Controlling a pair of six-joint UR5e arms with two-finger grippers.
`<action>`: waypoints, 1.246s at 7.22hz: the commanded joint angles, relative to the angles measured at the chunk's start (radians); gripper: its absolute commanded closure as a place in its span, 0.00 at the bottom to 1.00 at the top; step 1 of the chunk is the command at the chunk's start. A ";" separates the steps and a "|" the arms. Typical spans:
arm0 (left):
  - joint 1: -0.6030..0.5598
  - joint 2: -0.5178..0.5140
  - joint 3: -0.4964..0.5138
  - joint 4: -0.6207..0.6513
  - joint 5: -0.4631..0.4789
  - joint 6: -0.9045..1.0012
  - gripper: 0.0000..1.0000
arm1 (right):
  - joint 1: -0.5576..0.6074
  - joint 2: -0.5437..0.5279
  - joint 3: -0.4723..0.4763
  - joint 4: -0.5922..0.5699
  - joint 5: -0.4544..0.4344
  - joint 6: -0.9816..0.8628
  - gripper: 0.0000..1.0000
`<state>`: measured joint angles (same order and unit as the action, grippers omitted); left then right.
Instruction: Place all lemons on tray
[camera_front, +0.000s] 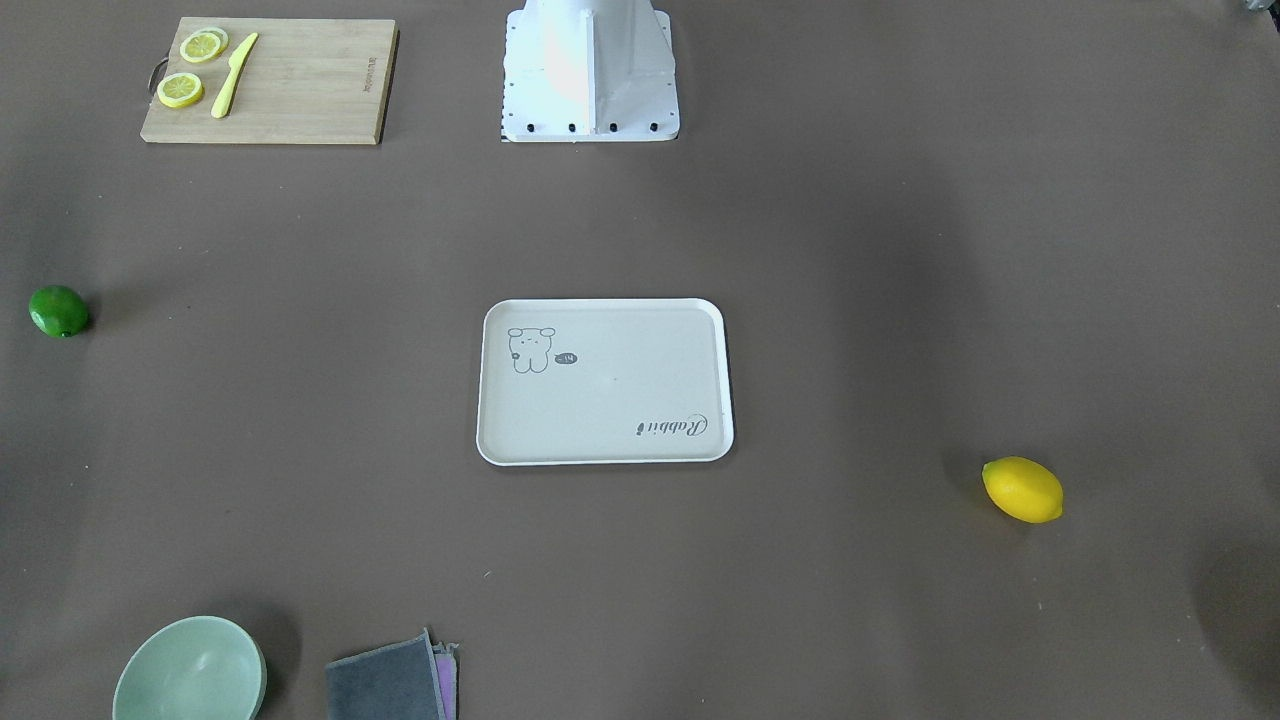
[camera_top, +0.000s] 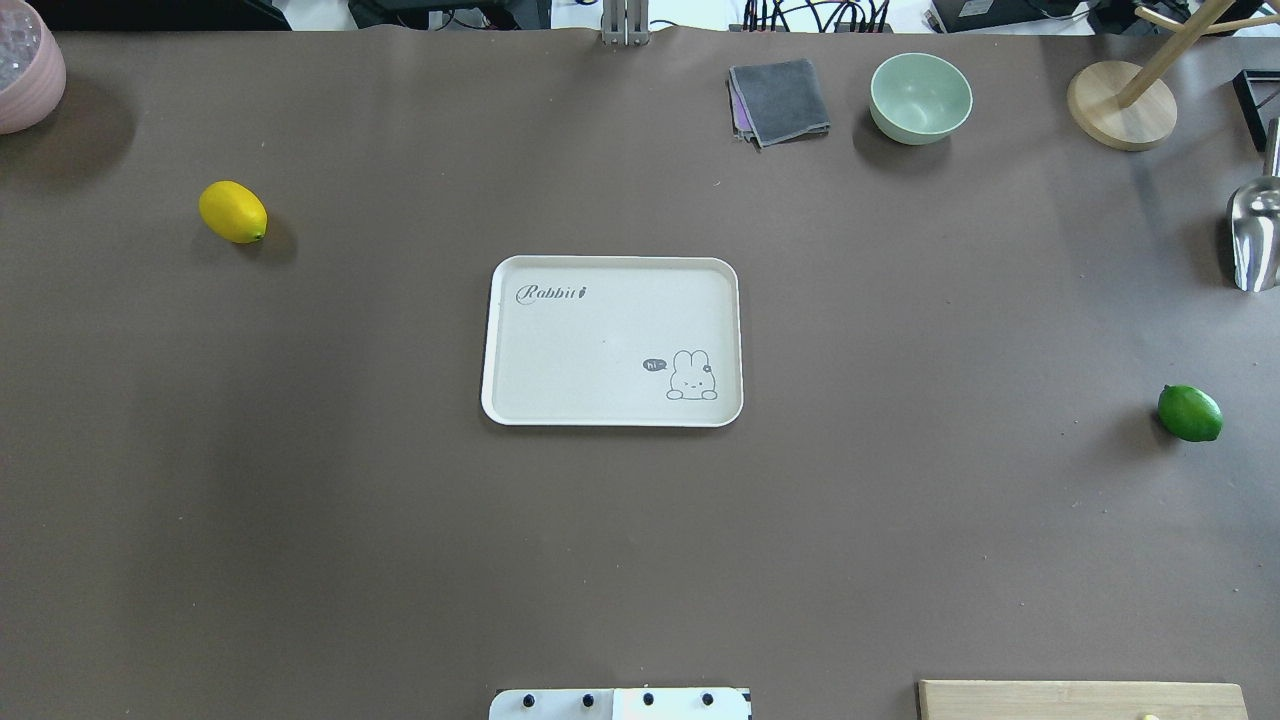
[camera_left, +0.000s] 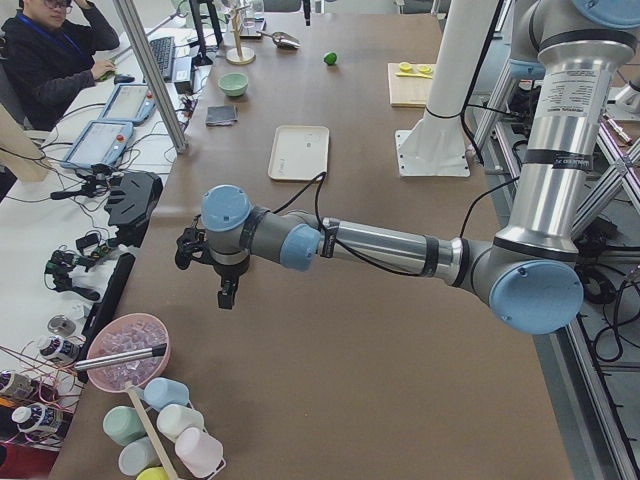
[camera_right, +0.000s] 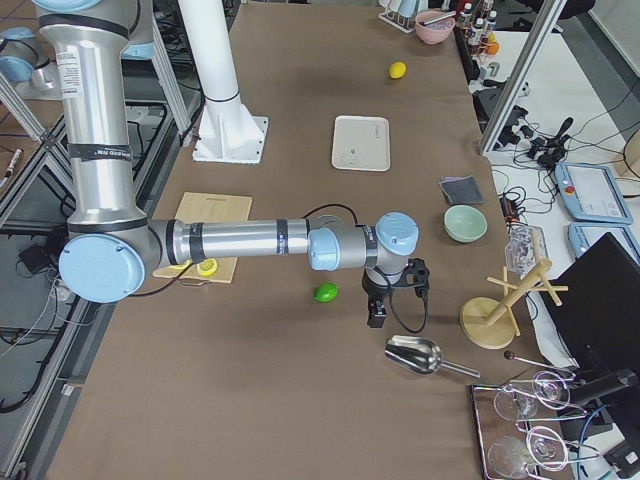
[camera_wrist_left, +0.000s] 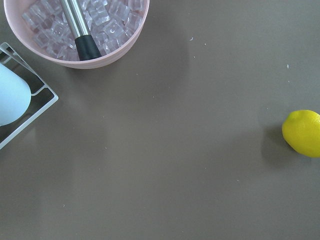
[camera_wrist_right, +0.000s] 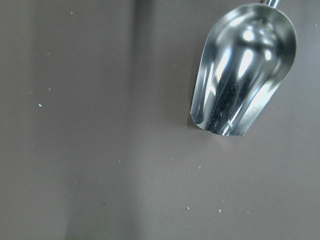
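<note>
Desk (camera_top: 300, 520): I am working over a wide brown desk, with my base at its near edge in the overhead view.

Tray (camera_top: 612, 340): It is lying flat at the centre of the desk with nothing on it, so I judge that I am only starting the task.

Step in hand: No lemon is picked up yet. I am hanging both arms out over the two ends of the desk, each short of its fruit.

Yellow lemon (camera_top: 233, 211): It is resting on the far left of the desk, well apart from the tray. My left wrist camera is catching it at its right edge.

Green lemon (camera_top: 1190, 413): It is lying at the right end, well apart from the tray, near my right arm.

Next move: I would bring one pincer over the nearer lemon, lower it around the fruit's short axis and close gently. That is my judgement; a round fruit may roll.

Left pincer (camera_left: 228, 293): It is hanging above bare desk near a pink bowl of ice (camera_wrist_left: 75, 30), touching nothing. How far it is open I cannot tell.

Right pincer (camera_right: 376, 313): It is hovering between the green lemon and a metal scoop (camera_wrist_right: 243, 70). Its opening I cannot tell either.
</note>
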<state>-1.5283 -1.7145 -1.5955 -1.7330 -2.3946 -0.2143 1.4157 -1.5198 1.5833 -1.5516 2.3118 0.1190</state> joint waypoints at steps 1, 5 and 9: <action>0.005 0.018 -0.011 0.003 0.005 0.000 0.01 | 0.000 -0.003 0.006 0.002 0.000 0.018 0.00; 0.027 0.125 -0.072 -0.045 -0.020 0.009 0.01 | -0.001 -0.008 0.007 0.001 0.012 0.018 0.00; 0.040 0.094 0.021 -0.270 -0.020 -0.122 0.01 | -0.041 0.000 0.000 0.043 0.064 0.018 0.00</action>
<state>-1.4981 -1.5531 -1.6202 -1.9516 -2.4144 -0.2511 1.3959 -1.5255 1.5867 -1.5397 2.3719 0.1357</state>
